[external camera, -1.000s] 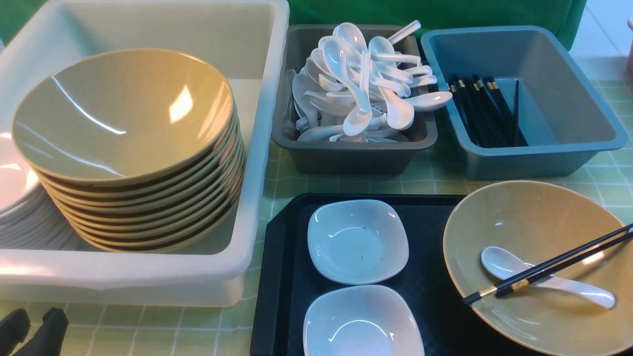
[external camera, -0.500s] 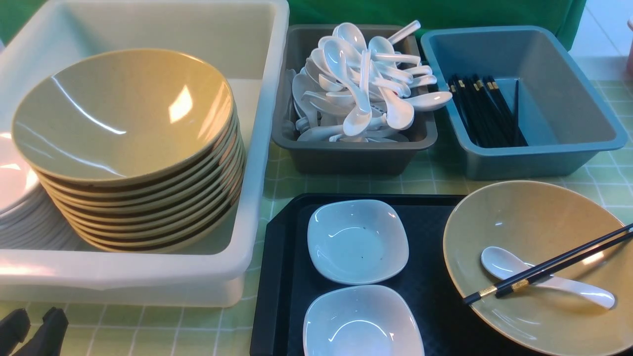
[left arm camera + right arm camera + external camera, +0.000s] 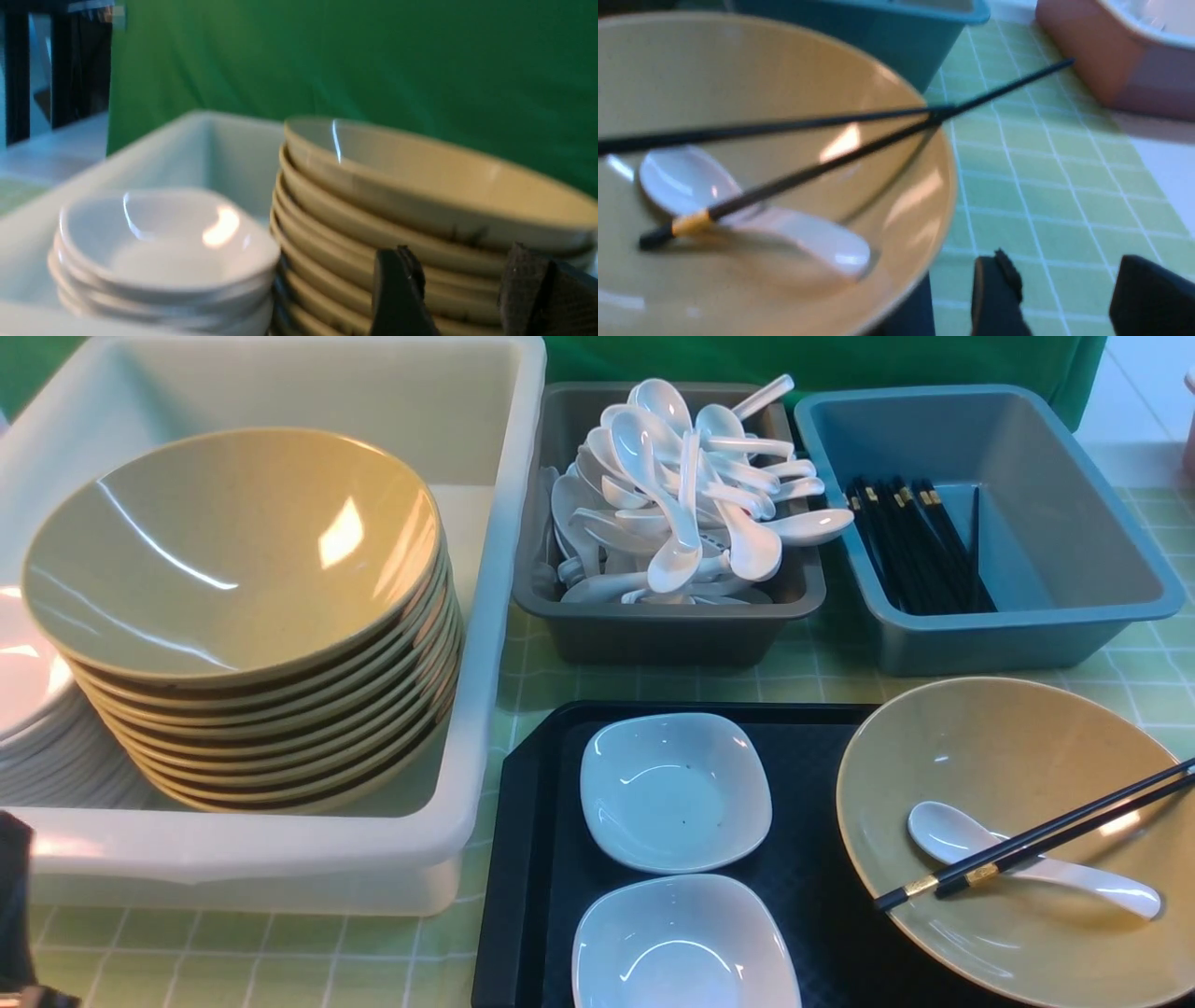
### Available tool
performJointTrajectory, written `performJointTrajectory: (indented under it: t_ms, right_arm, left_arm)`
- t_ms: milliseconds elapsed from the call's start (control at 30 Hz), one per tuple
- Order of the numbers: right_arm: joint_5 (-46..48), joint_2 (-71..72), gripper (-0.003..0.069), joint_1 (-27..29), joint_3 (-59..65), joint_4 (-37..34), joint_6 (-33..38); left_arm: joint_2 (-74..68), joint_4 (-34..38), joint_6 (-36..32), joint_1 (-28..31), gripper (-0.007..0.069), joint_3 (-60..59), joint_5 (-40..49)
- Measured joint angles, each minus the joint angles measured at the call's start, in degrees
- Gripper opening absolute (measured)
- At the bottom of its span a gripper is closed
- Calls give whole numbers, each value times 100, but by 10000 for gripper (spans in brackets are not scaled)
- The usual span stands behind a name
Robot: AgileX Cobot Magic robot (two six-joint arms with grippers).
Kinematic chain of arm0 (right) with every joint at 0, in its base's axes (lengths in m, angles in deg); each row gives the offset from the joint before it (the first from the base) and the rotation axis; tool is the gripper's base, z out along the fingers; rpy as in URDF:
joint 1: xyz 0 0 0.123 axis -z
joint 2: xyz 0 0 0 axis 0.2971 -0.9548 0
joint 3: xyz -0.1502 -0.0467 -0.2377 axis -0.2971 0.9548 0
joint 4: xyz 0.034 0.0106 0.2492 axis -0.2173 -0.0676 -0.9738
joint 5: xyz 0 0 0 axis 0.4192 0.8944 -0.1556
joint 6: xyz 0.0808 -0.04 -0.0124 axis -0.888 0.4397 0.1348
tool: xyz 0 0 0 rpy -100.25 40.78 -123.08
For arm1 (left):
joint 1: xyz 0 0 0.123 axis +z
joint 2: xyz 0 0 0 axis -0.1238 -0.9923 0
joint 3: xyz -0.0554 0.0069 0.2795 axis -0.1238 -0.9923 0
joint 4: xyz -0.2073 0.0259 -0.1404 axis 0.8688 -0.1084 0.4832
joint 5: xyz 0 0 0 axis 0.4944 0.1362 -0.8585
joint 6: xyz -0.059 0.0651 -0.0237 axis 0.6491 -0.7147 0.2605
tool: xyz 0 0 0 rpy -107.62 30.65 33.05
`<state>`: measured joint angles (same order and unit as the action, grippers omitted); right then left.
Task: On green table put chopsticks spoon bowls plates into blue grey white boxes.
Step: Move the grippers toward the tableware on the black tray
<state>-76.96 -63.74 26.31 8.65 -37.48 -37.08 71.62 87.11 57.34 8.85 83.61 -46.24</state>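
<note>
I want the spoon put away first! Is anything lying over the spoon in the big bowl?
Yes. The chopsticks cross over the spoon inside the bowl, right above its handle, so they sit between the open right gripper and the spoon.

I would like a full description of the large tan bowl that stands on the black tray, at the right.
The bowl is wide, round and shallow, glossy tan-olive inside with bright reflections, perhaps glazed ceramic. It stands upright on the black tray. A white spoon lies inside; two black chopsticks with gold bands rest across it, over the spoon, their thin ends passing beyond the rim.
</note>
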Motion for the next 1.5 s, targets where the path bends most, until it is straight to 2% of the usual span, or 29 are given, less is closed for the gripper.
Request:
performJointTrajectory:
  t_ms: [133, 167, 233, 333, 433, 533, 567, 633, 767, 800, 900, 933, 967, 1067, 1167, 1267, 1367, 1433, 1500]
  right_arm:
    - [-1121, 0, 350, 0, 53, 0, -1091]
    - [-1220, 0, 350, 0, 53, 0, -1153]
    - [-2131, 0, 350, 0, 53, 0, -1820]
    - [-3130, 0, 350, 0, 53, 0, -2262]
    - [-3668, 0, 350, 0, 53, 0, -2607]
    - [-3657, -115, 350, 0, -398, 0, -3197]
    - [-3648, -134, 350, 0, -453, 0, -3197]
    - [-3388, -516, 350, 0, -1435, 0, -3340]
    - [-2650, -1213, 350, 0, -2700, 0, -3340]
    - [-1966, -1673, 350, 0, -3324, 0, -3290]
    - [-729, -2360, 350, 0, -4134, 0, -2933]
    - [-645, -2450, 350, 0, -4175, 0, -2833]
    - [23, -2789, 350, 0, -4417, 0, -2251]
    - [987, -3300, 350, 0, -4484, -11, -1280]
    - [1450, -3506, 350, 0, -4484, -166, -1156]
    - [2180, -3766, 350, 0, -4491, -670, -925]
    - [2942, -4124, 350, -16, -4491, -1557, 100]
    - [3010, -4232, 350, -68, -4491, -1761, 191]
    - [3136, -4447, 351, -313, -4530, -1928, 222]
  left_arm:
    - [0, 133, 435, 0, 272, 0, -862]
    - [0, 144, 465, 0, 272, 0, -912]
    - [0, 242, 933, 0, 272, 0, -1644]
    - [0, 266, 1353, 0, 272, 0, -2303]
    - [4, 294, 1711, 0, 272, 126, -2404]
    - [-89, 311, 2075, 0, 272, 1160, -1793]
    - [-109, 298, 2084, 0, 272, 1160, -1743]
    - [-590, 28, 2121, 0, 272, 2293, -990]
    - [-1376, -403, 2134, 0, 272, 3573, 259]
    - [-1888, -563, 2134, 0, 272, 4093, 1042]
    - [-2626, -743, 2127, 0, 272, 4600, 2324]
    - [-2667, -761, 2118, 0, 272, 4613, 2464]
    - [-2930, -956, 2085, -6, 272, 4629, 2908]
    - [-3014, -1243, 2080, -133, 272, 4458, 3160]
    - [-2899, -1280, 2080, -228, 272, 4316, 3160]
    - [-2766, -1051, 2092, -366, 272, 3891, 3071]
    - [-2748, -332, 2054, -510, 272, 3289, 2873]
    - [-2748, -95, 1981, -583, 272, 3185, 2856]
    - [-2772, 488, 1563, -857, 272, 3106, 2987]
